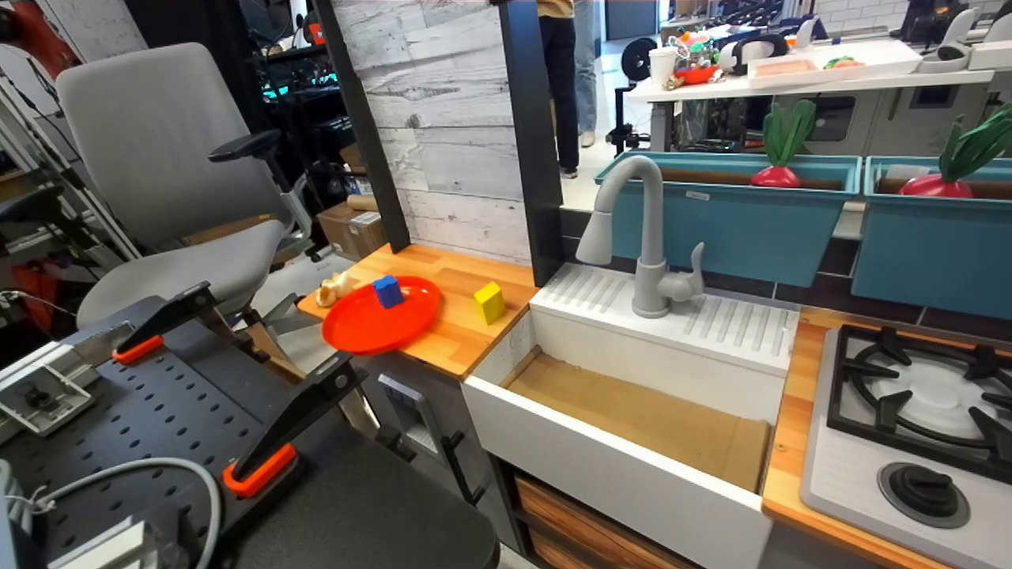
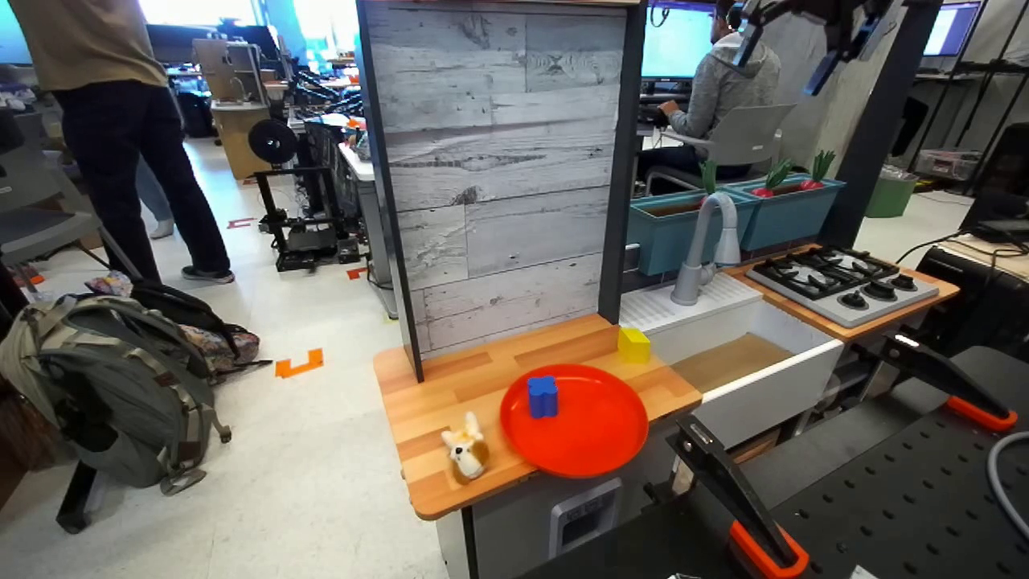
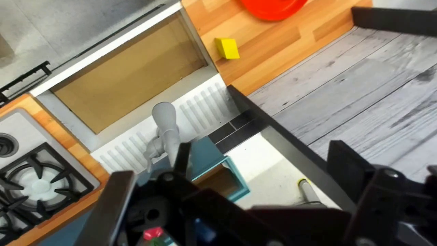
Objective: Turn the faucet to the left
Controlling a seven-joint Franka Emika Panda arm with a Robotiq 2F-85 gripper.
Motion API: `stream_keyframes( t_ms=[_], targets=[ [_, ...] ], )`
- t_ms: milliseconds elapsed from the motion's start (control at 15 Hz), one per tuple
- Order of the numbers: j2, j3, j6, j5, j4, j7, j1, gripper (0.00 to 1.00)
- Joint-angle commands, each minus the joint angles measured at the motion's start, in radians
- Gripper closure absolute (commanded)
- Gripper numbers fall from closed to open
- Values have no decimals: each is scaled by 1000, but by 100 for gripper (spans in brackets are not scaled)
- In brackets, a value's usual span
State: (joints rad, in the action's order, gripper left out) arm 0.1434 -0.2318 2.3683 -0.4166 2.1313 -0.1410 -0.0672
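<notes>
Red plate [image 2: 595, 438] occupied by blue block [image 2: 543, 399]; sink [image 1: 617, 478] floored with brown sheet [image 1: 640, 411]; planters [image 1: 727, 233] stocked with red-bulbed vegetables [image 1: 776, 177]; jaws seen spread, well apart from faucet [image 1: 652, 237].

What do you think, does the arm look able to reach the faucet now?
Probably yes. The gripper is open, and the wrist view shows no object between it and the faucet, though a planter behind the faucet may limit approach from that side.

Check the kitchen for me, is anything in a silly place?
Yes: the red plate pokes out past the front edge of the wooden counter, so it isn't fully supported. A brown sheet also lines the white sink, which is unusual.
</notes>
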Motion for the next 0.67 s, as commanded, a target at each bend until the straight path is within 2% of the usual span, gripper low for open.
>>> stream_keyframes(
  t_ms=[0, 600],
  targets=[
    [174, 42, 32, 6, -144, 63, -66, 0],
    [430, 87, -20, 47, -336, 120, -154, 0]
  ],
)
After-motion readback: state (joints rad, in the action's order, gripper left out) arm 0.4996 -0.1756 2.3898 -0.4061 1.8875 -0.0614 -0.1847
